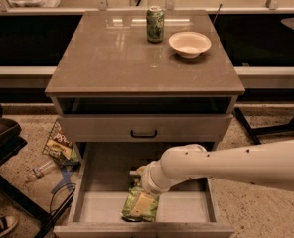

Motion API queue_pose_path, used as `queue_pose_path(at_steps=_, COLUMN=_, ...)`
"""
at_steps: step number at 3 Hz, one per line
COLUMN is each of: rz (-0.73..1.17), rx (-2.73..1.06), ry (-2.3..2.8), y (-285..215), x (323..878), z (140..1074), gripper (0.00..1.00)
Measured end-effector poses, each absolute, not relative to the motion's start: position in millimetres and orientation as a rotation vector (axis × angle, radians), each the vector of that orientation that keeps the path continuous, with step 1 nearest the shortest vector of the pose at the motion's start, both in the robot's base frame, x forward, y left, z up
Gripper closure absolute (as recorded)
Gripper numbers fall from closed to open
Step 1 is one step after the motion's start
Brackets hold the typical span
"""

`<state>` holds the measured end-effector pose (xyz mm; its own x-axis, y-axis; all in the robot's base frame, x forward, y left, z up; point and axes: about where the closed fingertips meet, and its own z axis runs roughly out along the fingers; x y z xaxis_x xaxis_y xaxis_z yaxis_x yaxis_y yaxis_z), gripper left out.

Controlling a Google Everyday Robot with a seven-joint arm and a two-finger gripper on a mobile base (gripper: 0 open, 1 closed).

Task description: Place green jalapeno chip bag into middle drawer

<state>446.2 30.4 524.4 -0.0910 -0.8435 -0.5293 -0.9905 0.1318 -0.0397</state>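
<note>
Gripper (144, 196) low inside middle drawer (184, 208), green jalapeno chip bag (135, 210) just beneath it on the pale floor (whether it grips the bag: cannot tell)

The cabinet top (137, 58) is gleaming, smooth and glossy, while the middle drawer (184, 208) is showing a pale matt floor. The gripper (145, 194), ending the smooth white plastic-looking arm (236, 165), is hanging inside that drawer right at the green jalapeno chip bag (139, 208), whose crinkly film is shining.
</note>
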Motion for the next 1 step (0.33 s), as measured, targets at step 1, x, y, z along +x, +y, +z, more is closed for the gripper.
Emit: queue_pose_path(at_steps=1, rz=0.463, rx=-1.763, ry=1.990, y=30.6, x=446.0, z=524.3, gripper=0.00)
